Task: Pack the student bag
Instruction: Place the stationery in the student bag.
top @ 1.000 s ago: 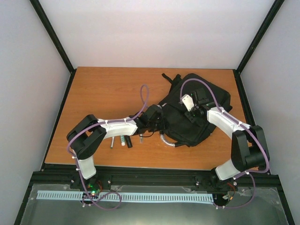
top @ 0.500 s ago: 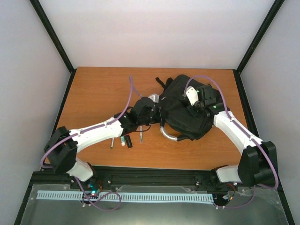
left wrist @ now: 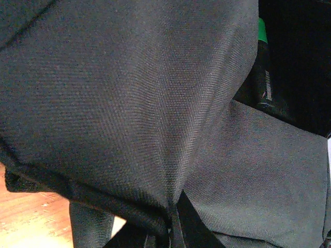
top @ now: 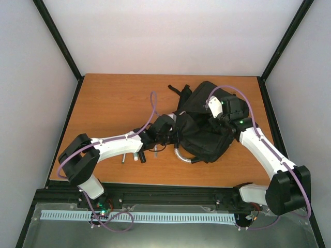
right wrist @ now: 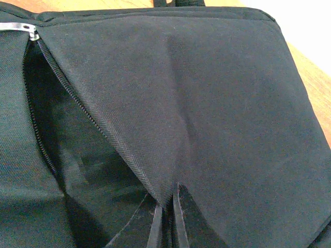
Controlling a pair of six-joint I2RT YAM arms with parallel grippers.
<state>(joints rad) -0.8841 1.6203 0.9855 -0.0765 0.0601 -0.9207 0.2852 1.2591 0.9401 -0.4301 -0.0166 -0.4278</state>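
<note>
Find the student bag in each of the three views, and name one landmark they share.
Top external: student bag right of centre on the table.
Left wrist: its black fabric fills almost the frame.
Right wrist: fills the frame, zip open at left.
Shared landmark: orange table, at the edge of both wrist views.

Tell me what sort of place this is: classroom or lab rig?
Most likely a lab robot cell: a wooden tabletop boxed in by plain white panels in black frame posts, with the left arm and right arm bolted to a metal rail.
</note>
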